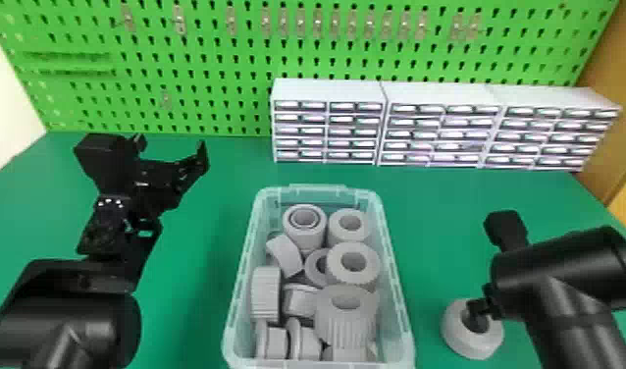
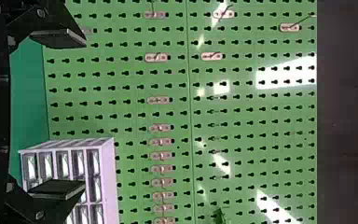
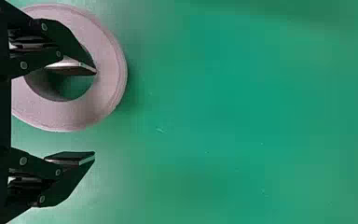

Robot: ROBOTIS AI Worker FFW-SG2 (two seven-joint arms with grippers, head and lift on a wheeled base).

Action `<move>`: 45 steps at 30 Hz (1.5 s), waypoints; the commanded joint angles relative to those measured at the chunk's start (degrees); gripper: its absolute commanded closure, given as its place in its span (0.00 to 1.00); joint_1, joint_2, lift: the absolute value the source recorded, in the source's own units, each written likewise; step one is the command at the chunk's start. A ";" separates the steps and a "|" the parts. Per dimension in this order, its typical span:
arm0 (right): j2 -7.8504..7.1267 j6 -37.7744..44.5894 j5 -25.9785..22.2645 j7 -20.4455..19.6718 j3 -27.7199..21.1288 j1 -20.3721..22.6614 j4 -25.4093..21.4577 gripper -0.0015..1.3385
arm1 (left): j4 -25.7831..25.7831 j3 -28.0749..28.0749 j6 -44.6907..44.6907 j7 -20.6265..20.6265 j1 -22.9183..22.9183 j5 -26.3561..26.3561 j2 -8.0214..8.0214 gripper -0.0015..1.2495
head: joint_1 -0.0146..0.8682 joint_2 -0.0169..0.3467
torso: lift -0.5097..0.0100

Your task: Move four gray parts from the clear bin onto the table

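The clear bin (image 1: 406, 314) stands mid-table in the head view, holding several gray parts, among them a ribbed one (image 1: 347, 319) and a ring (image 1: 353, 265). On the table right of the bin lies a round gray part (image 1: 452, 338), with my right gripper (image 1: 479, 311) over it. In the right wrist view my right gripper (image 3: 77, 114) is open, one finger over the hole of the gray part (image 3: 107, 88), the other outside its rim. My left gripper (image 1: 174, 147) is parked above the table left of the bin; the left wrist view shows this gripper (image 2: 60, 114) open with nothing between its fingers.
White drawer cabinets (image 1: 329, 91) stand along the table's back, behind the bin. A green pegboard (image 1: 145, 73) rises behind them. Green table surface (image 1: 194, 235) lies between the left arm and the bin.
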 commanded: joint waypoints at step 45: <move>1.46 0.26 -1.64 0.09 20.30 -9.65 -10.27 0.39 | 0.00 -0.01 0.70 -0.17 0.22 -0.44 0.09 0.17 | 0.78 0.14 | 0.89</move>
